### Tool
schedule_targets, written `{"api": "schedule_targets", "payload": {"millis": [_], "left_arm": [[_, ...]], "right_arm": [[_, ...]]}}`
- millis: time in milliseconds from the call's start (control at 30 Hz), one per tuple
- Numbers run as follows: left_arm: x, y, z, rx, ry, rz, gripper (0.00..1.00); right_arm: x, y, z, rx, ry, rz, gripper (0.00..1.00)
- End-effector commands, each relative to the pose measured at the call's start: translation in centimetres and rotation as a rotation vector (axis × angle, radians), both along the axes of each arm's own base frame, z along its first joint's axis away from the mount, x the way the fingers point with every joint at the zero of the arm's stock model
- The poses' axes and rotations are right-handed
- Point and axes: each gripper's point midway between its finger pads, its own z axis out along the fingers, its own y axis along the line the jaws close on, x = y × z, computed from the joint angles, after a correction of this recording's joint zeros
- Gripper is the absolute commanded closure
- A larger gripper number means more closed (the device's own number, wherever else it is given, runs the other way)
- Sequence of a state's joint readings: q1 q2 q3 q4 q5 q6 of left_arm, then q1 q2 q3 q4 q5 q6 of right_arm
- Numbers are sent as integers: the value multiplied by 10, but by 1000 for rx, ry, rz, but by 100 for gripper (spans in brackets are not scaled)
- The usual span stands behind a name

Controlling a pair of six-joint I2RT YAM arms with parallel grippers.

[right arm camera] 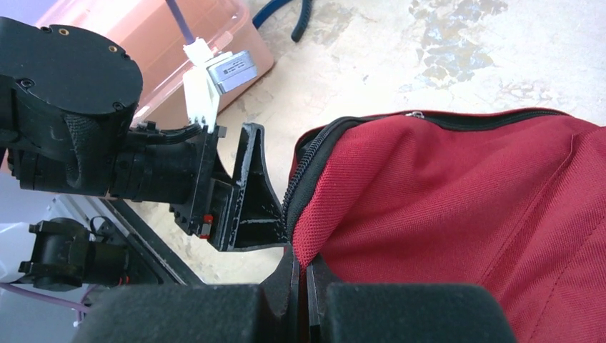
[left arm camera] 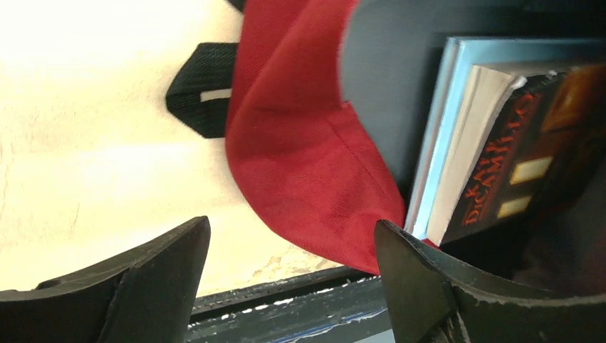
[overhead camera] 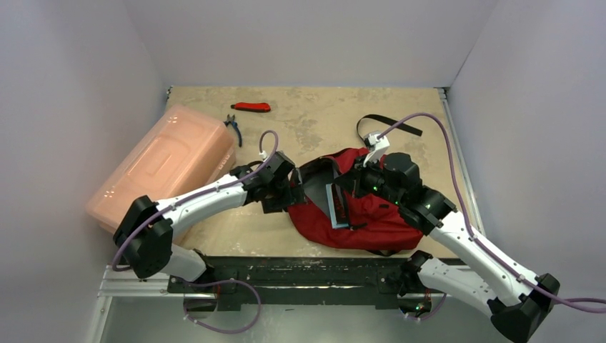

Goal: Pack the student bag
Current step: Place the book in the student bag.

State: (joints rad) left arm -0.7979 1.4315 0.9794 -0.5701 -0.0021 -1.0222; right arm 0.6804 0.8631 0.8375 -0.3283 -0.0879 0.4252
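The student bag (overhead camera: 371,214), a red backpack, lies open at the near middle of the table, with a book (overhead camera: 336,207) standing inside its mouth. My right gripper (right arm camera: 301,266) is shut on the bag's red fabric edge (right arm camera: 314,236) beside the black zipper and holds it up. My left gripper (left arm camera: 291,227) stands open just left of the bag's mouth, and it grips nothing. In the left wrist view the red flap (left arm camera: 300,150) hangs in front and two books (left arm camera: 479,150) sit in the dark interior. The left gripper (right arm camera: 243,193) also shows in the right wrist view, close to the zipper.
A pink translucent box (overhead camera: 164,171) sits at the left edge beside the left arm. Blue-handled pliers (overhead camera: 234,128) and a red cutter (overhead camera: 251,107) lie at the back. The bag's black strap (overhead camera: 389,121) trails toward the back right. A black rail (overhead camera: 300,268) runs along the near edge.
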Motion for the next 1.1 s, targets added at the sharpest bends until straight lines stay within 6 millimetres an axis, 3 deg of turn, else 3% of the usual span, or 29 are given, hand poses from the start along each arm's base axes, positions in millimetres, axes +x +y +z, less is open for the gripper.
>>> {"api": "schedule_targets", "payload": {"millis": [0,267,400,500,600,700,867,1033,1067], "left_arm": [[8,1,2,11,53,177,16],[40,-1,12,202,122,385,15],[48,8,0,289,134,499,15],[43,23,-6,404,190,591,22],[45,18,-16,417,224,598,28],[49,13,-21,410,233,592,38],[49,12,-15,398,233,543,64],[48,-13,4,201,196,310,100],[47,-16,9,156,185,267,100]], "right_arm": [[8,5,30,36,-77,5,100],[6,6,26,41,-71,10,100],[6,6,25,40,-68,12,100],[6,6,25,40,-67,11,100],[5,7,24,42,-66,13,100],[5,7,24,40,-63,16,100],[5,5,22,34,-58,10,100],[11,-5,7,-33,-43,-44,100],[12,-6,4,-45,-39,-43,100]]}}
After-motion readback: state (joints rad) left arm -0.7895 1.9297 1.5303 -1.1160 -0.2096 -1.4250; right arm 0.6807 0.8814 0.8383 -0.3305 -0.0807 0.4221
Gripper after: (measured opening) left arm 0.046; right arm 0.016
